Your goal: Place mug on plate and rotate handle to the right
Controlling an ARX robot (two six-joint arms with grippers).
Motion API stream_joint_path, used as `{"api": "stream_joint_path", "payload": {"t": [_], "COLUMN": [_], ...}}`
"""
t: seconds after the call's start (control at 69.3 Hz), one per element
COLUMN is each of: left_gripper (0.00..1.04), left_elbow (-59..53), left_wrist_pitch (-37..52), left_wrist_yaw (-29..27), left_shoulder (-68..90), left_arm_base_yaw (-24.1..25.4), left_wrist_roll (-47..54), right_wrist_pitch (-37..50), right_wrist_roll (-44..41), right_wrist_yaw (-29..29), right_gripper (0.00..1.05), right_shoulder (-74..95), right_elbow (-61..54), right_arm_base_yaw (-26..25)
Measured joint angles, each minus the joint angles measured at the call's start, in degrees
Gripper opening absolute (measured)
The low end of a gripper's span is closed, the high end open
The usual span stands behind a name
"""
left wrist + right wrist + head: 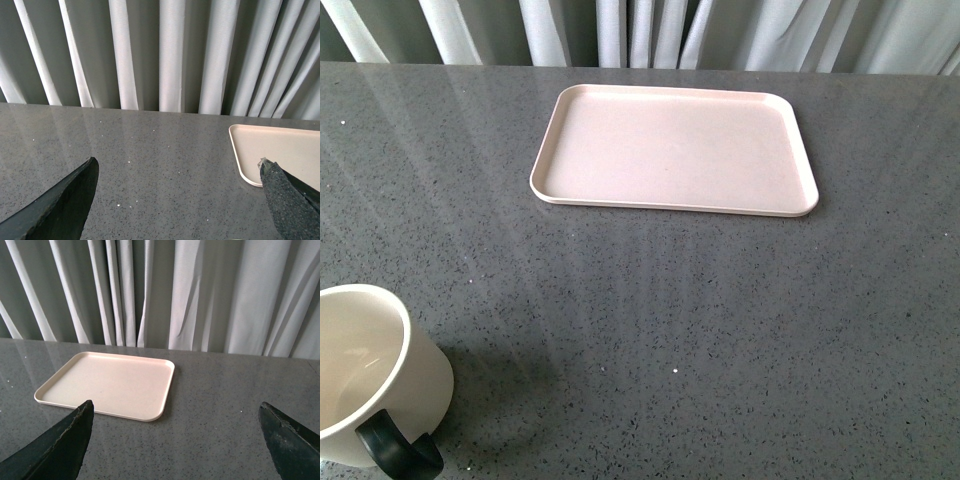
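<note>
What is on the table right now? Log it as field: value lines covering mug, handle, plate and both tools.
table: grey, speckled
plate: pale pink, far centre, nothing on it
mug: cream-white, upright, near left, partly cut off by the picture's edge
handle: black, on the mug's near side, toward the robot
left tool: open, holding nothing
right tool: open, holding nothing
task state: mug not yet on plate, handle not yet turned to the right

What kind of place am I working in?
Likely a staged tabletop test setup rather than a home kitchen: grey speckled countertop, pale pleated curtains close behind it, with the plate and mug laid out.
</note>
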Motion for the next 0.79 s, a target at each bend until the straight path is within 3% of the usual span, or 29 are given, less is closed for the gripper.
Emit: {"api": "stream_joint_path", "payload": {"t": [0.433, 0.448, 0.476, 0.549, 0.621, 0.794], "left_gripper": [0.95, 0.95, 0.95, 0.95, 0.95, 0.95], "left_elbow": [0.07, 0.31, 3.89, 12.35, 15.91, 20.48], "left_wrist_pitch": [-0.15, -1.03, -10.14, -26.12, -31.19, -26.62], "left_wrist_yaw": [0.37, 1.33, 8.52, 17.29, 17.86, 14.80], "left_shoulder": [0.13, 0.72, 4.61, 18.01, 26.51, 45.66], "left_arm_base_yaw": [0.02, 0.28, 1.81, 1.33, -0.63, -0.52], "left_wrist_roll": [-0.09, -0.39, -1.53, -2.97, -2.93, 2.40], "right_wrist_pitch": [0.00, 0.00, 0.00, 0.00, 0.00, 0.00], "right_wrist_roll": [0.00, 0.00, 0.02, 0.02, 0.04, 0.09], "right_wrist_yaw": [-0.02, -0.02, 0.07, -0.07, -0.04, -0.02], "right_gripper": [0.96, 0.96, 0.96, 0.96, 0.96, 0.96], "right_shoulder": [0.00, 0.00, 0.00, 0.00, 0.00, 0.00], "right_elbow": [0.00, 0.00, 0.00, 0.00, 0.00, 0.00], "right_arm_base_yaw": [0.00, 0.00, 0.00, 0.00, 0.00, 0.00]}}
